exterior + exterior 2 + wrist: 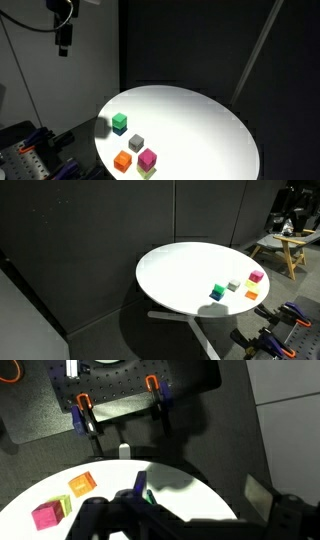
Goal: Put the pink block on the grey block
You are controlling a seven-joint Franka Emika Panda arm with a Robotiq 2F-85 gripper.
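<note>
The round white desk (200, 115) (180, 270) is the biggest thing here, standing before dark panelled walls, and the wrist view (105, 478) shows only its near part. The arm is drawn well back from it. In an exterior view its jaws hang high up, above and to one side of the desk's rim, far from every block. They are small and dark there, and only a blurred black mass along the lower edge of the wrist view, but they are spread wide open. Nothing is seen between them.

Six small cubes sit in a loose cluster near the desk's edge, all far below the jaws. The pink block (147, 157) (256, 276) (47, 515) lies off to the left of the jaws' dark shape in the wrist view. It is on top of a yellow-green cube (147, 173) (66, 505). The grey block (136, 143) (233, 285) stands alone just beside the pink one, apart from it, with nothing on top. I cannot make it out in the wrist view. An orange cube (123, 160) (251, 295) (82, 483) lies near both. A green cube on a dark base (119, 123) (217, 292) (148, 495) shows just above the jaws' dark outline in the wrist view.
</note>
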